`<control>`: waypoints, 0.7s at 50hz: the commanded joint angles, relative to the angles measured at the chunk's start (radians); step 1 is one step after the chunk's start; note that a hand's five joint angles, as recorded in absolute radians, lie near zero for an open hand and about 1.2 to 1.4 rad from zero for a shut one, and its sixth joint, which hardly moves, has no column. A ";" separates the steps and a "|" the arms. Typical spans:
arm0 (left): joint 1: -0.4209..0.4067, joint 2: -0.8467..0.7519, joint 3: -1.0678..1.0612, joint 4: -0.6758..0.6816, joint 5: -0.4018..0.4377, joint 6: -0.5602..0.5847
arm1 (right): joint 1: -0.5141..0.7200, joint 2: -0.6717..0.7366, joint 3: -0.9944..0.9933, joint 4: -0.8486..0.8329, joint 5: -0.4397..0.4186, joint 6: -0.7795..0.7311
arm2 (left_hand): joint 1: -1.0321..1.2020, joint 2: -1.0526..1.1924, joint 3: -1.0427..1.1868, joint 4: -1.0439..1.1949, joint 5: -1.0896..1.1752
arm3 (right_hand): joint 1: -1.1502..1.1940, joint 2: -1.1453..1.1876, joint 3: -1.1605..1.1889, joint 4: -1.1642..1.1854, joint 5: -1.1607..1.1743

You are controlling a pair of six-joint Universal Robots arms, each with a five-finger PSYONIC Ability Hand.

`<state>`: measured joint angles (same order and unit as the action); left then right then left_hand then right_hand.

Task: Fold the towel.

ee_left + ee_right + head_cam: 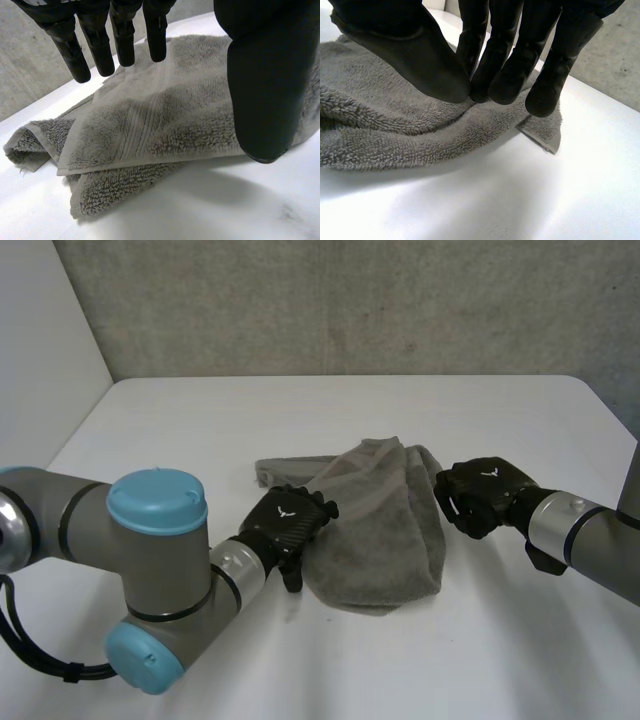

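A grey towel [375, 520] lies rumpled and loosely doubled over in the middle of the white table [200, 420]. My left hand [285, 522] is at the towel's left edge. In the left wrist view its fingers [100, 45] are straight and spread from the thumb [265, 85], hovering over the towel [165, 110] with nothing held. My right hand [485, 495] sits just off the towel's right edge. In the right wrist view its fingers [505, 55] curl in to meet the thumb [415, 55] just above the towel [380, 125], with no cloth between them.
A narrow flap of the towel [285, 468] sticks out to the back left. A grey wall [350, 300] runs behind the table's far edge. Bare table surrounds the towel on every side.
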<state>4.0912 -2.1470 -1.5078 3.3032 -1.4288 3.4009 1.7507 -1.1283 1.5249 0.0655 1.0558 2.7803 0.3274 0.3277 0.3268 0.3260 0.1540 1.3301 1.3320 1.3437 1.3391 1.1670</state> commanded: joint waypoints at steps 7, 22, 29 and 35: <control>-0.002 -0.114 0.046 0.015 0.001 0.187 | 0.004 0.001 0.015 -0.001 -0.003 0.004 | 0.188 0.188 0.189 0.189 0.187 | -0.135 -0.137 -0.149 -0.144 -0.147; -0.003 -0.039 0.069 0.045 -0.013 0.087 | 0.006 0.005 0.023 -0.006 0.000 -0.001 | 1.069 1.069 1.069 1.070 1.068 | -0.156 -0.158 -0.170 -0.165 -0.167; 0.000 0.085 0.017 0.102 -0.015 -0.029 | 0.006 0.008 0.023 -0.006 0.001 -0.001 | 1.069 1.069 1.069 1.070 1.068 | -0.176 -0.178 -0.190 -0.185 -0.188; 0.009 0.138 0.000 0.092 -0.016 -0.031 | 0.006 0.004 0.018 -0.003 0.000 -0.001 | 1.069 1.069 1.069 1.070 1.068 | -0.309 -0.311 -0.322 -0.318 -0.320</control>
<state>4.0910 -2.0671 -1.4869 3.3985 -1.4440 3.3789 1.7564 -1.1204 1.5477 0.0598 1.0575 2.7795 1.1810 1.2157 1.2148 1.2163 1.0176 1.1242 1.1282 1.1258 1.1286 0.9501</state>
